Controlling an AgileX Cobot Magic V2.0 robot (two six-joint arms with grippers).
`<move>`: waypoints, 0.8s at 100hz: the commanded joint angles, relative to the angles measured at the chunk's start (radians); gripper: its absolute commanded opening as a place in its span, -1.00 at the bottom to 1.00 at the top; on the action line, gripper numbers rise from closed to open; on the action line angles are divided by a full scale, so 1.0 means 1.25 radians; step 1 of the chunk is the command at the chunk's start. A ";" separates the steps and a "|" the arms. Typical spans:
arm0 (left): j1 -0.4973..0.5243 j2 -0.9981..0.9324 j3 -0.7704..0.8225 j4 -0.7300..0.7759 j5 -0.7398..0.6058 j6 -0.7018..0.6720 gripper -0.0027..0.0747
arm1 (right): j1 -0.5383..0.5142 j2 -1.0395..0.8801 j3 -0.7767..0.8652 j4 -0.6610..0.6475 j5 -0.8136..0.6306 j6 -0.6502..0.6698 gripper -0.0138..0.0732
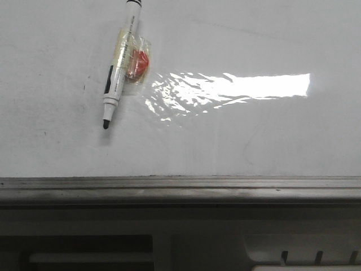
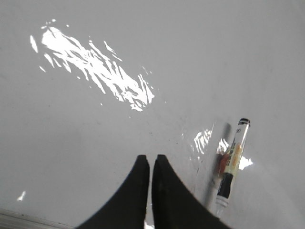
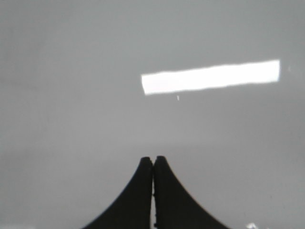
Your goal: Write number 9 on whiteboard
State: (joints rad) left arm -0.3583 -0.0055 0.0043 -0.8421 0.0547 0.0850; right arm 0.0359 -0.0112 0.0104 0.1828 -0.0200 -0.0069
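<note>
Uncapped marker [image 1: 119, 66] taped at whiteboard's [image 1: 254, 141] ten o'clock, tip toward six. Left gripper [image 2: 152, 161] and right gripper [image 3: 153, 162] both pinched closed, empty.

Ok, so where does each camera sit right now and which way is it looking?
Front view: faces forward over the whiteboard, its grey ledge and the uncapped marker; no arm shows.
Left wrist view: on the left arm, looking down at the board past the left tool, jaws together.
Right wrist view: on the right arm, over bare board; right tool closed.
Front and left wrist views share the marker and the glare.
</note>
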 commanded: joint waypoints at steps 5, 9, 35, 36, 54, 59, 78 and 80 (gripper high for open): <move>0.001 -0.020 0.032 -0.058 -0.065 -0.005 -0.98 | 0.001 -0.012 0.021 0.100 -0.210 -0.005 -0.80; 0.001 -0.020 0.032 -0.058 -0.071 -0.005 -0.98 | 0.001 -0.012 0.021 0.114 -0.250 -0.005 -0.80; 0.001 -0.010 0.000 -0.086 -0.112 0.004 -0.98 | 0.001 -0.012 -0.007 0.378 -0.186 0.001 -0.80; 0.001 -0.007 -0.003 -0.086 -0.113 0.008 -0.98 | 0.001 -0.010 -0.009 0.389 -0.179 0.001 -0.80; 0.001 0.115 -0.111 -0.006 -0.093 0.071 -0.98 | 0.001 0.016 -0.102 0.358 0.025 -0.026 -0.80; 0.001 0.167 -0.150 0.045 -0.063 0.096 -0.98 | 0.001 0.038 -0.140 0.321 0.103 -0.060 -0.80; 0.001 0.386 -0.330 0.246 0.145 0.127 -0.30 | 0.001 0.154 -0.286 0.121 0.328 -0.091 -0.80; 0.001 0.409 -0.348 0.250 0.161 0.127 -0.17 | 0.001 0.167 -0.301 0.107 0.351 -0.091 -0.80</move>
State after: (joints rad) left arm -0.3583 0.3815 -0.3139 -0.6116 0.1962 0.2309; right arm 0.0359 0.1227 -0.2711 0.4230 0.3669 -0.0998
